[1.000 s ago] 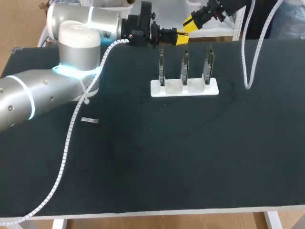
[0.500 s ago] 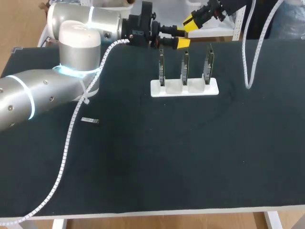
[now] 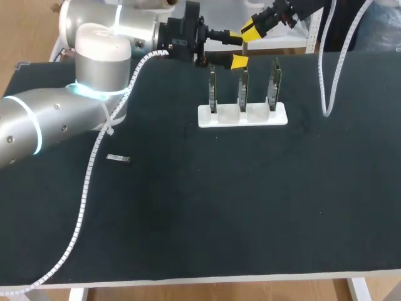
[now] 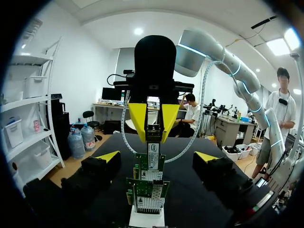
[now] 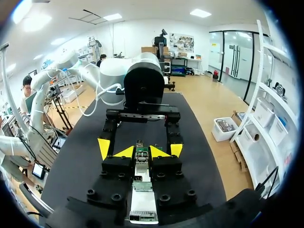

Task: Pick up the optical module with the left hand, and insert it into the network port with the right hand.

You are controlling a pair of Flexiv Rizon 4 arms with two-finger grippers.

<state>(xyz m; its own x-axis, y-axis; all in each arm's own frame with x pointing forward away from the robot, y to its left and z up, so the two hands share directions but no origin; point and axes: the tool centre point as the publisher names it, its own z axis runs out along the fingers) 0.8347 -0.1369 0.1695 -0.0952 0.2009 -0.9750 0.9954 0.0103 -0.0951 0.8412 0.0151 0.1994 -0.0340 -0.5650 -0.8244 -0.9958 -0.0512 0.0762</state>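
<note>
CHANGE: left end effector (image 3: 237, 50) was opened wide within the last second | HOLD: optical module (image 4: 153, 134) is gripped by the closed right end effector (image 3: 249, 29), between the open left fingers, apart from them | MEANING: handover judged done; insertion into the network cards (image 3: 242, 88) just below is not yet done

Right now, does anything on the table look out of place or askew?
One thing: a small dark part lies flat and slightly askew on the table, alone, well away from the white holder, where three cards stand upright. The open left claw hangs by the cards, far from it.
</note>
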